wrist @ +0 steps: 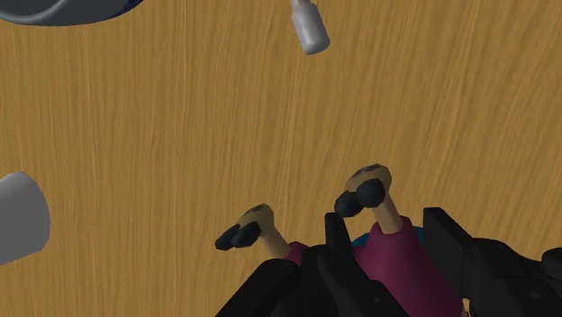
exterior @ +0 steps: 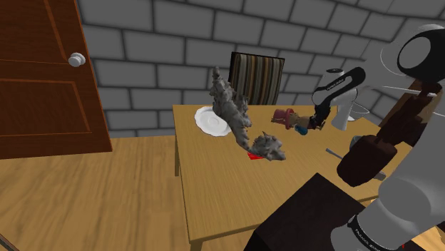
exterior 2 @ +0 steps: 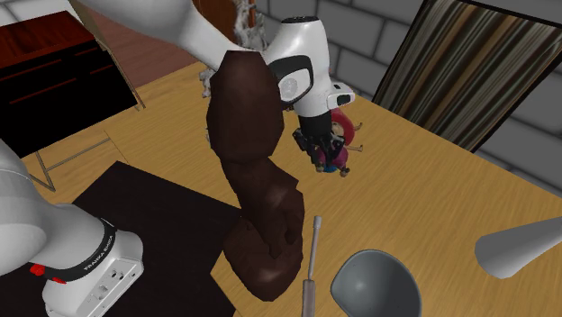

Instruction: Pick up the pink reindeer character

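The pink reindeer character (exterior: 285, 116) lies on the wooden table (exterior: 214, 185) near its far right part in the shoulder view. It has a magenta body, tan limbs with dark ends, and a bit of blue. My black gripper (exterior: 308, 125) is down at it from the right. In the wrist view the fingers (wrist: 448, 241) stand on either side of the magenta body (wrist: 401, 263) and press against it, with the toy's limbs sticking out ahead. The second exterior view shows the gripper (exterior 2: 317, 153) against the toy (exterior 2: 343, 126). I cannot tell if the toy is off the table.
A white plate (exterior: 212, 120) and grey lumpy figures (exterior: 229, 107) stand on the table's far left, a striped chair (exterior: 257, 77) behind. A grey bowl (exterior 2: 374, 286), a utensil (exterior 2: 311, 261) and a grey cup (exterior 2: 522, 243) lie near the arm. A wooden door (exterior: 43, 78) stands left.
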